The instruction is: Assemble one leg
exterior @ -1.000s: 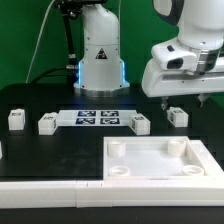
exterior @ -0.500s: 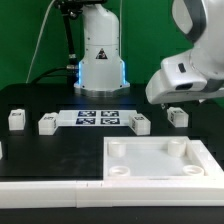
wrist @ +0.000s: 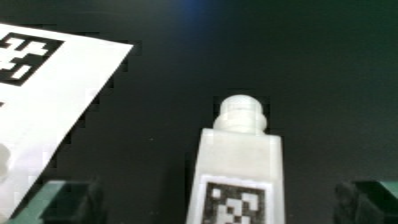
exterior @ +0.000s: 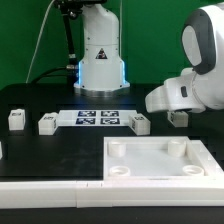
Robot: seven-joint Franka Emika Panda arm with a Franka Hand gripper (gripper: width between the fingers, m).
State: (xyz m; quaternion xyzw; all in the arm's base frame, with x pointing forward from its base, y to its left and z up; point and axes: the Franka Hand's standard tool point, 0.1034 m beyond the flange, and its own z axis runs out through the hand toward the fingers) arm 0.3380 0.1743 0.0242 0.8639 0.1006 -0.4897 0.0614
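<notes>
Over the last second the arm (exterior: 195, 85) had swung down and toward the exterior view's right. Its white wrist body now hung low over the leg (exterior: 178, 117) at the right end of the row on the bench (exterior: 60, 150). A second earlier it had stood higher and clear of that leg; now it hid part of it in the exterior view.

The hand (wrist: 214, 200) was spread wide and held nothing. In the wrist view its two dark fingers (wrist: 54, 200) showed on either side of the leg, both apart from it. The leg lay between them, roughly centred, with its tag face up and its peg end pointing away from the camera.

The leg had not moved. It lay on the bench to the exterior view's right of the marker board (exterior: 98, 118), just beyond the far right corner of the panel (exterior: 160, 160). The other legs (exterior: 46, 124) also lay where they had been.

This looked like the end of the approach for a pick, with the hand lined up but the grasp not yet made. The pictures did not show whether the fingers were low enough to close. The next move probably called for a little more descent, then a squeeze across the leg's sides.
</notes>
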